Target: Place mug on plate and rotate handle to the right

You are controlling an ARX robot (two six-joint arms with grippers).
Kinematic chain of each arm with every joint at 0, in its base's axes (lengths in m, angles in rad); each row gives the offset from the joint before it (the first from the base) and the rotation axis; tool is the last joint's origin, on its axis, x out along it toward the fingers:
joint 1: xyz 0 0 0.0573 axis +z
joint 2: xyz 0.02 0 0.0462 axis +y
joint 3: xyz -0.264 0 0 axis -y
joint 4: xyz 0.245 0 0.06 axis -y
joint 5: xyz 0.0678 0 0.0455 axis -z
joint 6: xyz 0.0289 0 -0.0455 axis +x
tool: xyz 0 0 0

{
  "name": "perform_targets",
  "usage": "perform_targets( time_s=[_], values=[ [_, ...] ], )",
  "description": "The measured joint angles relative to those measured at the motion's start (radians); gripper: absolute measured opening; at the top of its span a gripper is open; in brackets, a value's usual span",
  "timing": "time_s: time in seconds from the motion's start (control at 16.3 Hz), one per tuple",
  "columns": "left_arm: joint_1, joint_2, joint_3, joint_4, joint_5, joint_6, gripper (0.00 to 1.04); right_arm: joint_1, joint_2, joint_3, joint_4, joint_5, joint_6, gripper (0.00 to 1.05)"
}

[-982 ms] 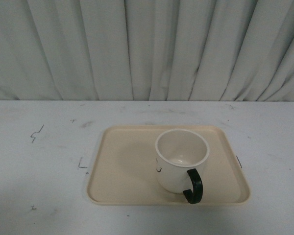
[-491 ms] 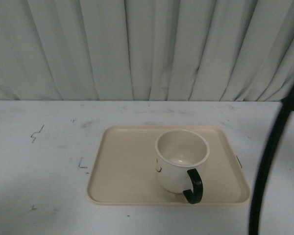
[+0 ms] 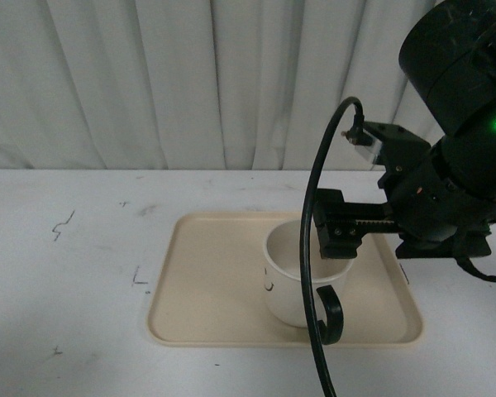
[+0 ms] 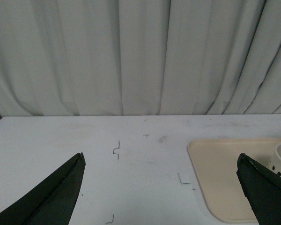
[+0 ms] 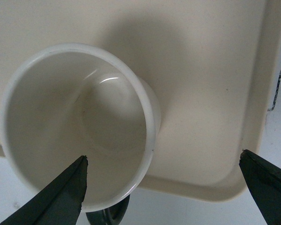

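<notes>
The mug [image 3: 285, 285] stands upright on the plate [image 3: 207, 281], in the half toward 3 o'clock, the same place as one second ago. So the placing part looks done. The handle [image 3: 335, 318] points at about 5 o'clock from the mug body, toward the robot, and it must go to 3 o'clock.

The change is the right arm. One second ago no arm was in the front view. Half a second ago only a dark cable showed at the 3 o'clock edge. Now the arm fills the 2 o'clock part of the front view, and its cable [image 3: 310, 248] hangs in front of the mug.

The right gripper [image 5: 162, 158] hangs above the mug rim with its fingers [image 5: 61, 197] spread wide and holding nothing. In the right wrist view the mug opening lies partly between them, and a small piece of the handle shows under the rim. I cannot tell how high it is above the rim.

The left gripper [image 4: 160, 156] is also spread wide and empty, over the bare table [image 4: 61, 140] well apart from the plate, on the 9 o'clock side.

I judge that the turning step is now starting. The gripper must come lower and close on the mug wall or the handle. Then a short turn from 5 to 3 o'clock is enough. The glossy wall can slip if the grip is weak.
</notes>
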Motion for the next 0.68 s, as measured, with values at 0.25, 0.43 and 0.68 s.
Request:
perform_targets(
  time_s=[0.25, 0.43, 0.68],
  values=[
    [0.000, 0.000, 0.000, 0.000, 0.000, 0.000, 0.98, 0.035, 0.071, 0.072, -0.016, 0.035, 0.064, 0.74],
    [0.000, 0.000, 0.000, 0.000, 0.000, 0.000, 0.98, 0.040, 0.117, 0.110, -0.052, 0.037, 0.080, 0.39],
    [0.000, 0.000, 0.000, 0.000, 0.000, 0.000, 0.98, 0.026, 0.117, 0.152, -0.123, 0.010, 0.039, 0.03]
  ],
)
